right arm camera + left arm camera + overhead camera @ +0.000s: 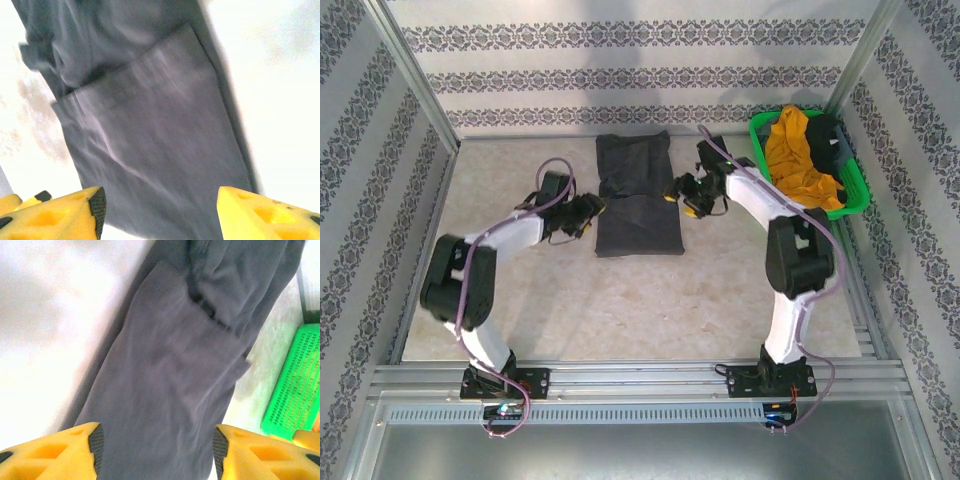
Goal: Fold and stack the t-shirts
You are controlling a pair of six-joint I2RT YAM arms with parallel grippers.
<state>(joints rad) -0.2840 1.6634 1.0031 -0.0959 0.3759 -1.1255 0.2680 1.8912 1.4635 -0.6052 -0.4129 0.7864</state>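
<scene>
One charcoal t-shirt (pixel 638 195), part-folded: soft, limp, likely best pinched at edges. Left hand (pixel 592 209) at its 9 o'clock, right hand (pixel 681 200) at 3, both spread, empty.

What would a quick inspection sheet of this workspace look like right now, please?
Surface: pale table.
Job's things: grey t-shirt folded into a long strip mid-table; orange t-shirt and black t-shirt heaped in the green basket.
Clutter: nothing seen.
Grippers: left tool and right tool open, one at each side of the grey t-shirt.
Cables: purple cable along each arm.
Surroundings: patterned walls, aluminium frame.
</scene>
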